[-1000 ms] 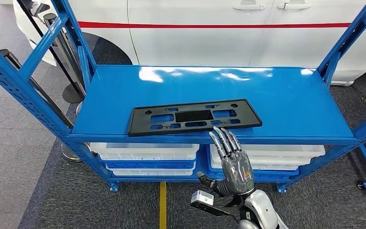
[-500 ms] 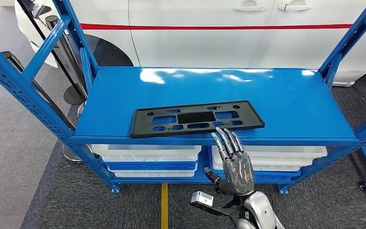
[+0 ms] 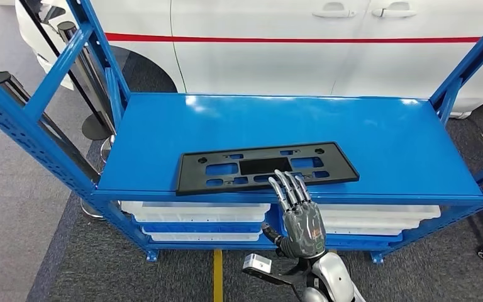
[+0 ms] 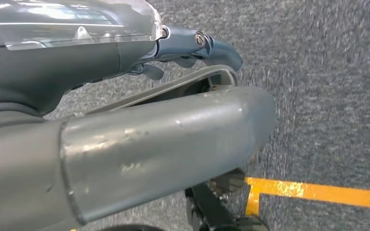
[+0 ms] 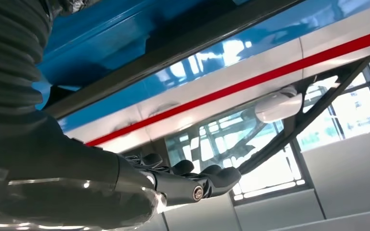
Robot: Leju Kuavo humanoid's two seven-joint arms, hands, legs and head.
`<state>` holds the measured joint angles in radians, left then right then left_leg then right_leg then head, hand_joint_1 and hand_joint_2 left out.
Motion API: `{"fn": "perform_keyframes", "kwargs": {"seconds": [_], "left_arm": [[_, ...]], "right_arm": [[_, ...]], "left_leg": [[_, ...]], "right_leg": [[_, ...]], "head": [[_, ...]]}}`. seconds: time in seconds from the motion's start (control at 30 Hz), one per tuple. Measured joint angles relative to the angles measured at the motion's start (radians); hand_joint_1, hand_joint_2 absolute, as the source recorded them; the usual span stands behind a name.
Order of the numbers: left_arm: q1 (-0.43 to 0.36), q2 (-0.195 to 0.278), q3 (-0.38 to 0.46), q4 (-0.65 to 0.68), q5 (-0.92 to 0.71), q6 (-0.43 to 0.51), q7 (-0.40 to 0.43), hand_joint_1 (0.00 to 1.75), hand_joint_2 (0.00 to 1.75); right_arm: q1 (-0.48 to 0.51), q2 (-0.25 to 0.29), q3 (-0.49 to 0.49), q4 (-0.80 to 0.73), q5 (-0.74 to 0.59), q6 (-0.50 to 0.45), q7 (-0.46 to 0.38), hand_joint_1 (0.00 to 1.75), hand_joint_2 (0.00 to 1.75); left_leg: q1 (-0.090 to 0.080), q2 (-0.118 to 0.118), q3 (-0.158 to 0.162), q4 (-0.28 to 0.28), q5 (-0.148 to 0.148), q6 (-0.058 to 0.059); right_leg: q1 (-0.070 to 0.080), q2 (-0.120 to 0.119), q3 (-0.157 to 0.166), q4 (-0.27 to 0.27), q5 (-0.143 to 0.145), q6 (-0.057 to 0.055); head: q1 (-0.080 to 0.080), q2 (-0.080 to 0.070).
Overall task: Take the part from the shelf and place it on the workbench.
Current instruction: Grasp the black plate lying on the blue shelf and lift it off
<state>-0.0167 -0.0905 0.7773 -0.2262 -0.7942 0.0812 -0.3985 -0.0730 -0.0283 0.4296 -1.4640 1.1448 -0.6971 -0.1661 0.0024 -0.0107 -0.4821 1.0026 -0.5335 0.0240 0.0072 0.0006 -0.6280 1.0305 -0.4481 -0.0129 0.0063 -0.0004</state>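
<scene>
Fingers [image 3: 287, 187] of my right hand [image 3: 300, 217] stretch out straight and together, grasping nothing, their tips over the near edge of the black part [image 3: 265, 166]. That part lies flat on the blue shelf [image 3: 390, 138], just ahead of my fingertips. My left hand [image 4: 125, 120] hangs over grey carpet [image 4: 327, 96]; whether its fingers are clenched I cannot tell.

Bare shelf top [image 3: 383, 135] around part [image 3: 266, 167]
</scene>
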Motion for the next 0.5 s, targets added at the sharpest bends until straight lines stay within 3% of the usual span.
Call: {"fn": "perform_keyframes", "kwargs": {"seconds": [0.1,0.2,0.27,0.3,0.37,0.43,0.5], "left_arm": [[-0.001,0.001,0.000,0.000,0.000,0.000,0.000,0.00,0.00],[-0.003,0.003,0.000,0.000,-0.001,-0.001,0.000,0.00,0.00],[0.000,0.005,0.000,0.000,-0.001,-0.001,0.001,0.00,0.00],[0.002,0.006,0.000,0.000,-0.001,-0.001,0.002,0.00,0.00],[0.006,0.008,0.000,0.000,-0.001,0.000,0.003,0.00,0.00],[0.007,0.008,0.000,0.001,-0.001,-0.001,0.004,0.00,0.00],[0.006,0.009,0.001,0.002,-0.002,-0.003,0.006,0.00,0.00]], "right_arm": [[-0.002,0.007,-0.001,0.002,0.000,-0.001,0.000,0.00,1.75],[-0.006,0.014,-0.002,0.006,0.000,-0.001,-0.001,0.00,1.75],[-0.005,0.016,-0.002,0.010,0.000,-0.001,-0.001,0.00,1.75],[-0.005,0.017,-0.002,0.012,-0.001,-0.001,-0.001,0.00,1.75],[-0.005,0.017,-0.002,0.015,-0.002,-0.001,-0.001,0.00,1.75],[-0.005,0.017,-0.002,0.019,-0.002,-0.001,0.003,0.00,1.75],[-0.006,0.017,-0.002,0.021,0.004,-0.002,0.011,0.00,1.75]], "left_leg": [[0.000,0.003,-0.011,0.056,-0.007,-0.016],[0.008,0.004,-0.117,0.225,-0.068,-0.032],[0.013,0.004,-0.178,0.278,-0.083,-0.038],[0.015,0.004,-0.186,0.257,-0.061,-0.041],[0.018,0.006,-0.169,0.141,0.035,-0.043],[0.012,0.010,-0.156,0.059,0.098,-0.034],[0.004,0.011,-0.155,0.051,0.101,-0.018]], "right_leg": [[-0.010,0.001,0.039,-0.020,-0.006,-0.016],[-0.013,0.000,0.076,-0.027,-0.031,-0.021],[-0.015,0.001,0.102,-0.027,-0.052,-0.017],[-0.017,0.002,0.118,-0.027,-0.064,-0.014],[-0.020,0.003,0.151,-0.027,-0.091,-0.005],[-0.021,0.003,0.175,-0.025,-0.113,0.008],[-0.020,0.003,0.185,-0.026,-0.127,0.023]], "head": [[0.000,0.000],[0.000,0.000],[0.000,0.000],[0.000,0.000],[0.000,0.000],[0.000,0.000],[0.000,0.000]]}}
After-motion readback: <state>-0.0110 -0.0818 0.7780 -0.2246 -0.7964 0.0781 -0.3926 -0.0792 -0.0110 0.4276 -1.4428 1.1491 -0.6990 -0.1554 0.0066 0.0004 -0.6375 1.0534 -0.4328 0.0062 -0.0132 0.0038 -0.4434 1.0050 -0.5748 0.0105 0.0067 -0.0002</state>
